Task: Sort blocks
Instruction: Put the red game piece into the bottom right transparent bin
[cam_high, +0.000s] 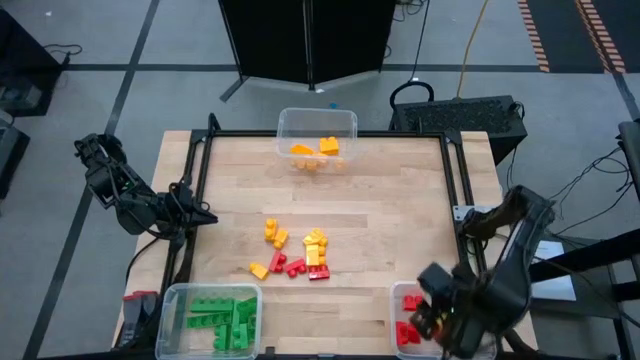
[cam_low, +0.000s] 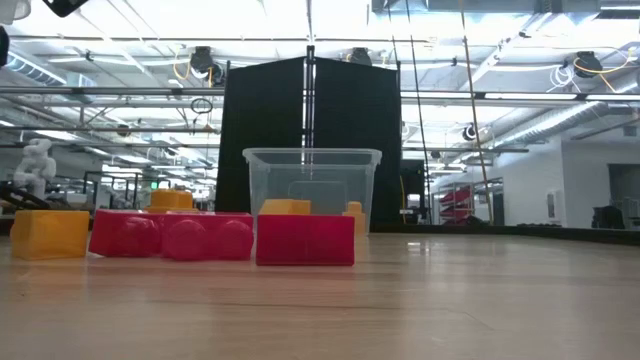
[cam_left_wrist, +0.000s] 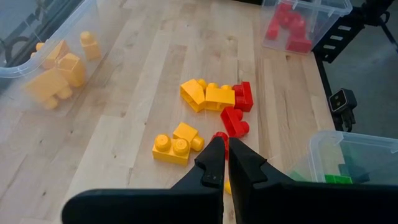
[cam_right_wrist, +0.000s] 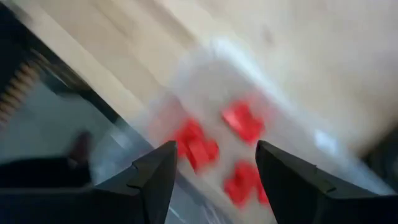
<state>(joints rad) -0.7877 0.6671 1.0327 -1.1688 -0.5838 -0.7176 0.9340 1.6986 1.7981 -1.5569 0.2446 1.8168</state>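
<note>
The right gripper (cam_right_wrist: 214, 171) is hovering over the bin of red blocks (cam_right_wrist: 241, 121), fingers spread and empty, likely just after a drop. The left gripper (cam_left_wrist: 224, 163), fingers clenched, is waiting beside the bench (cam_high: 400, 210). Small studded yellow and red blocks (cam_high: 295, 255) are lying mid-bench.

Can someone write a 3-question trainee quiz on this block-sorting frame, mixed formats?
1. True or false: the right gripper is over the bin of red blocks with its fingers apart.
2. Which colours are left in the loose pile mid-table? A) green only B) yellow-orange and red C) all three
3. Fill in: the left gripper waits at the table's left edge, fingers ____.

Key: 1 true; 2 B; 3 shut.
</note>
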